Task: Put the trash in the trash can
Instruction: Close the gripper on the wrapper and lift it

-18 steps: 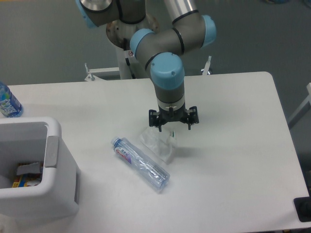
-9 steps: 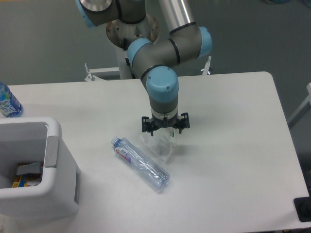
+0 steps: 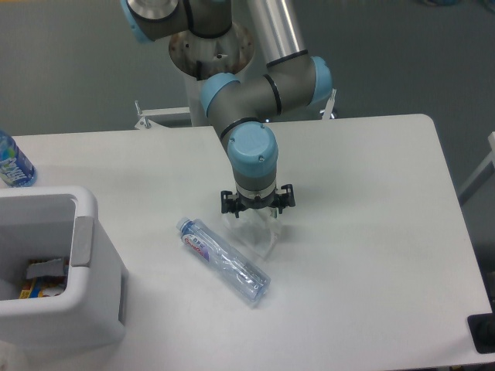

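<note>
On the white tabletop [image 3: 371,255], the trash can [image 3: 58,270] sits far left of the wrapper [image 3: 255,232], the crushed bottle [image 3: 224,261] lies just off the wrapper's left side, and the tool [image 3: 257,216] hangs directly over it, its grip indiscernible.

Gripper [image 3: 256,210]: black, matt hardware under a glossy blue plastic cap; arm links satin grey metal. Directly beneath it, wrapper [image 3: 252,230]: thin clear-white plastic film, crinkled, faint sheen. Just left-below of the tool, crushed bottle [image 3: 223,260]: clear glossy plastic, dented, printed label. Table [image 3: 371,232]: smooth matt white. Far left, trash can [image 3: 93,309]: smooth white plastic, grey matt flap.
</note>
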Motion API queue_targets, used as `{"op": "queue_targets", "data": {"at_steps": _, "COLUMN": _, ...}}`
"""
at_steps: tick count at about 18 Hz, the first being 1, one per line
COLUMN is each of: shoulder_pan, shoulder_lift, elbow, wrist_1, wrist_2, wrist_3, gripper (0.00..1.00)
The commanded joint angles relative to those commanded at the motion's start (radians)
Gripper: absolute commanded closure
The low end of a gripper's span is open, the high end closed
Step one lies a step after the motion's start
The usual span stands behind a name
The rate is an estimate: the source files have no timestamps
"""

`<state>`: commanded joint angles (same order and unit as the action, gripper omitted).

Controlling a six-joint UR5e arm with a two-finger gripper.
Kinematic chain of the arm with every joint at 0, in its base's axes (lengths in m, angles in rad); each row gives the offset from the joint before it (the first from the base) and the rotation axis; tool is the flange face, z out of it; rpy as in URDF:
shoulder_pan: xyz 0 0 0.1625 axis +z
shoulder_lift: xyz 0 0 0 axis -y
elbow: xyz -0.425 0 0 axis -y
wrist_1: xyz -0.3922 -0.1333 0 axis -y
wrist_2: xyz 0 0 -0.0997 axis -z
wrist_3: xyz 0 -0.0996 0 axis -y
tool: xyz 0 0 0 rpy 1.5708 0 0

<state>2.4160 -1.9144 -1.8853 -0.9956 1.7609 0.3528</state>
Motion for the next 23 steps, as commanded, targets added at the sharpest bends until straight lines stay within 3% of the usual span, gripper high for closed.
{"op": "queue_targets", "data": {"at_steps": 5, "shoulder_pan": -0.002, "shoulder_lift": 0.0, "elbow": 0.0, "wrist_1": 0.002, "wrist_2": 0.003, "wrist_3": -0.002, "gripper": 0.37}}
{"op": "queue_targets", "data": {"at_steps": 10, "shoulder_pan": 0.0, "shoulder_lift": 0.003, "elbow": 0.0, "wrist_1": -0.006, "wrist_2": 0.003, "wrist_3": -0.009, "gripper": 0.97}}
{"op": "queue_targets", "data": {"at_steps": 20, "shoulder_pan": 0.008, "shoulder_lift": 0.018, "elbow": 0.04, "wrist_1": -0.003, "wrist_2": -0.006, "wrist_3": 0.0, "gripper": 1.0}}
{"op": "queue_targets", "data": {"at_steps": 23, "shoulder_pan": 0.017, "shoulder_lift": 0.052, "elbow": 0.106, "wrist_1": -0.002, "wrist_2": -0.026, "wrist_3": -0.014, "gripper": 1.0}}
